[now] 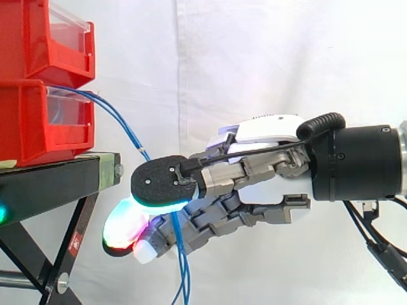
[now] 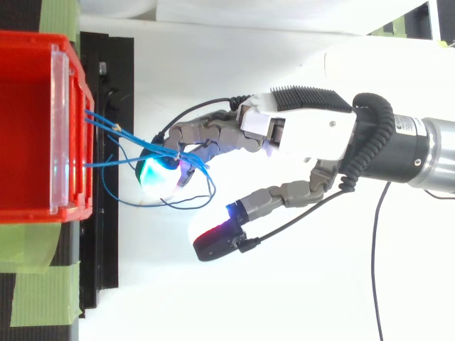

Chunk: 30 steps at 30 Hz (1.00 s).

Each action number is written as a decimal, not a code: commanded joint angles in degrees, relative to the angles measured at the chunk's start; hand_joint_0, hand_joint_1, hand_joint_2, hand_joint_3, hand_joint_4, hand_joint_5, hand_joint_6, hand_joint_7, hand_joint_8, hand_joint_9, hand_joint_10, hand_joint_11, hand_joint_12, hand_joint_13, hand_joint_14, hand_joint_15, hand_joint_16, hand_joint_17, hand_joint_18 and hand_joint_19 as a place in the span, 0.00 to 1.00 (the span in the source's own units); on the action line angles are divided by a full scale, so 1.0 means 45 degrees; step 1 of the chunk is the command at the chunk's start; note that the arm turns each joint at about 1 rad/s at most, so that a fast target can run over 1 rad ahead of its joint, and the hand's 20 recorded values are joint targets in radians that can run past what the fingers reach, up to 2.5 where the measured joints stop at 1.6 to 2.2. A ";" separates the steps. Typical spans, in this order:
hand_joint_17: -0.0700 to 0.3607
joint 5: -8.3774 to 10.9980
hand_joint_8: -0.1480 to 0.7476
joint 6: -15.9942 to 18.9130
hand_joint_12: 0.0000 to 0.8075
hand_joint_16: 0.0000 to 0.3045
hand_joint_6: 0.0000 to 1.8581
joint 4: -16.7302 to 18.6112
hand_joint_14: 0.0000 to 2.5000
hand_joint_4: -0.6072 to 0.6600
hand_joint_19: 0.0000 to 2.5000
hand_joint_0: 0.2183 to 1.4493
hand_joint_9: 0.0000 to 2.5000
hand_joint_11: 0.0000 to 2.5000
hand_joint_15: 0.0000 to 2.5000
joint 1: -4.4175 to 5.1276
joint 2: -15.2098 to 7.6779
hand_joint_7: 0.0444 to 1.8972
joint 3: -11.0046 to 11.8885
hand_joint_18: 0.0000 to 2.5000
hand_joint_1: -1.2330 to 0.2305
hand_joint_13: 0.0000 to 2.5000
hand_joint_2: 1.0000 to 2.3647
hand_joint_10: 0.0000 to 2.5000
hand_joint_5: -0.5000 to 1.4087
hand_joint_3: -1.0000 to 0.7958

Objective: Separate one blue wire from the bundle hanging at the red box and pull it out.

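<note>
Hand (image 1: 261,171) closest to me, reaching level toward the red bin (image 1: 32,133) on the black stand (image 1: 57,181). Risk as I judge it: a pull from here would likely drag the whole bundle, or tangle it, because no single strand looks separated. Fingers partly curled, not closed round the blue wires (image 1: 122,127). The strands leave the bin front, sag, pass between the upper pad (image 1: 162,181) and the lower glowing fingertips (image 1: 124,225), then hang loose below. From above, several strands bunch together at the fingertips.
</note>
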 commanded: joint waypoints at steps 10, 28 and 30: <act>0.46 -0.0060 0.51 -0.0041 0.48 0.19 0.33 -0.0016 0.00 0.68 0.17 0.28 0.21 0.19 0.13 -0.0403 0.0347 0.63 0.0056 0.09 0.40 0.15 0.01 0.00 0.18 0.33; 0.46 -0.0060 0.51 -0.0041 0.48 0.18 0.42 -0.0055 0.01 0.65 0.18 0.31 0.22 0.20 0.14 -0.0696 0.0347 0.56 0.0506 0.11 0.37 0.16 0.01 0.00 0.16 0.35; 0.46 -0.0060 0.51 -0.0041 0.48 0.18 0.43 -0.0055 0.01 0.66 0.17 0.31 0.22 0.21 0.13 -0.0696 0.0347 0.56 0.0506 0.11 0.37 0.16 0.01 0.01 0.16 0.35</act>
